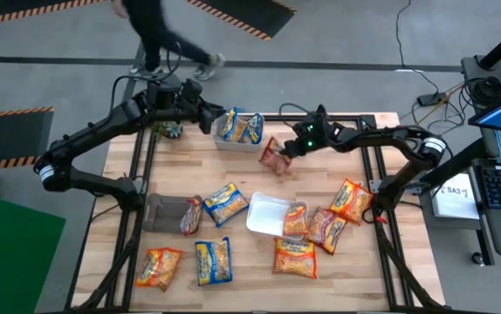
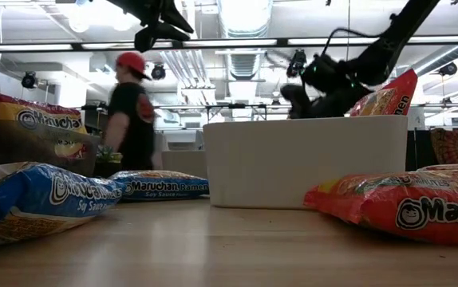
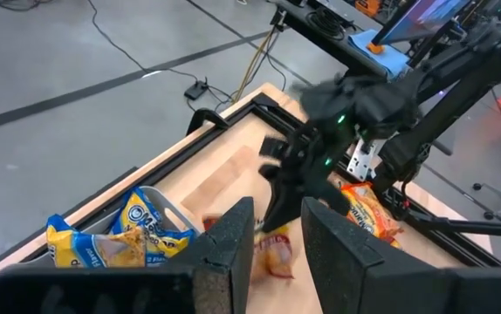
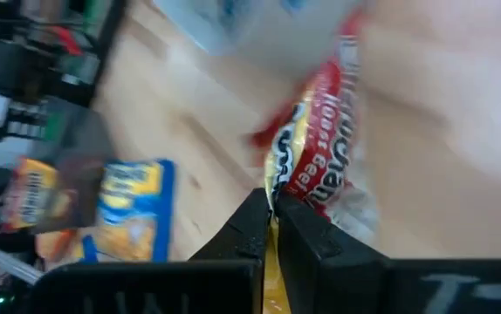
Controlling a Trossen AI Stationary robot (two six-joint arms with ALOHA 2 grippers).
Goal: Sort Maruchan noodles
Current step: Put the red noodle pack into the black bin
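High view: the right end effector (image 1: 287,150) is up over the far middle of the wooden worktop (image 1: 250,187), and it is pinched tight on the edge of a red and yellow crinkly plastic noodle packet (image 1: 276,157), which hangs down from it above the wood. Right wrist view shows the two dark fingers (image 4: 249,228) squeezed on the packet's yellow edge. The left end effector (image 1: 205,119) is by the far edge, next to a small clear tray (image 1: 238,139) with two blue and yellow packets (image 1: 239,127) in it; its fingers (image 3: 230,240) stand a little apart with nothing between them. More packets lie flat on the wood: blue and yellow ones (image 1: 226,203) near the middle and front, orange ones (image 1: 295,257) at the front and right. A white tray (image 1: 266,215) sits in the middle with an orange packet (image 1: 295,219) lying partly in it. A dark tray (image 1: 165,213) sits to the left with a red packet (image 1: 191,214) at its side. A person (image 1: 159,35) in dark clothes walks on the floor behind the worktop.
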